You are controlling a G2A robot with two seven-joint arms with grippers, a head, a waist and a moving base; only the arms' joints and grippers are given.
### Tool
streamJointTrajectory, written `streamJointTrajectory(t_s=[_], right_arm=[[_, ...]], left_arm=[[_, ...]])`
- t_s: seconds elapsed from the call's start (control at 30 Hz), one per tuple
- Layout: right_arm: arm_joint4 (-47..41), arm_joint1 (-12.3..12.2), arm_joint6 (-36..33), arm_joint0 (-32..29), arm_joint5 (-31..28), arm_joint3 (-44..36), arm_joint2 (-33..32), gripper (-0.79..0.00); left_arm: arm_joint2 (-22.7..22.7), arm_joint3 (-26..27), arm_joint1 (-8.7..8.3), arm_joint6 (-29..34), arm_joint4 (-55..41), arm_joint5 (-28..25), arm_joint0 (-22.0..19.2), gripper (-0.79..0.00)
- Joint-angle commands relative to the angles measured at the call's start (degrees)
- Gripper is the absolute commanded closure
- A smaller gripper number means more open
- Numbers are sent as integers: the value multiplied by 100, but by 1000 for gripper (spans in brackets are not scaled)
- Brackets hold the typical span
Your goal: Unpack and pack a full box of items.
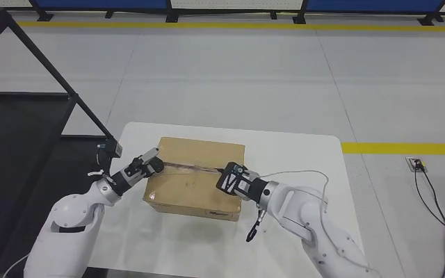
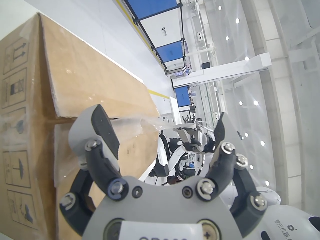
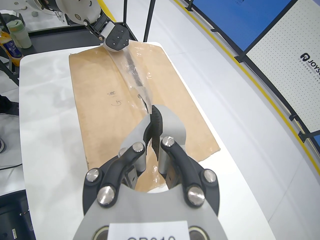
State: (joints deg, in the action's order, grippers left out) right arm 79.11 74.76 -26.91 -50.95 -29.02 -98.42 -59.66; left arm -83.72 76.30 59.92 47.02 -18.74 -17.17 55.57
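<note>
The right end effector [image 3: 152, 123] pinches clear tape [image 3: 132, 71] lifted off the closed box [image 3: 100, 101]. The left end effector [image 2: 160, 126], spread wide, sits at its edge. Unsealing step; next, likely strip the tape free.

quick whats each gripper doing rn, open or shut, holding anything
left gripper: open, holding nothing, at the end of the box.
right gripper: shut on the tape strip from the box top.
</note>
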Motion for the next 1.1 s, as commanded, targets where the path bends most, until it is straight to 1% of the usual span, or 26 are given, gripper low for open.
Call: streamJointTrajectory(t_s=[0.0, 0.3, 0.6, 0.87, 1.07], right_arm=[[7, -3, -41, -35, 43, 1, -10, 0], [-22, 28, -134, 25, 237, 215, 64, 0], [255, 66, 107, 83, 587, 158, 161, 0], [364, 65, 315, 85, 560, 38, 109, 0], [337, 79, 154, 143, 573, 129, 99, 0]], left_arm=[[28, -18, 4, -25, 4, 14, -21, -785], [124, -130, 31, -221, -95, 48, -94, -785], [169, -160, 44, -290, -142, -5, -101, -785], [113, -84, 33, -315, -156, -16, -68, -785], [139, -145, 40, -347, -166, 13, -134, -785]])
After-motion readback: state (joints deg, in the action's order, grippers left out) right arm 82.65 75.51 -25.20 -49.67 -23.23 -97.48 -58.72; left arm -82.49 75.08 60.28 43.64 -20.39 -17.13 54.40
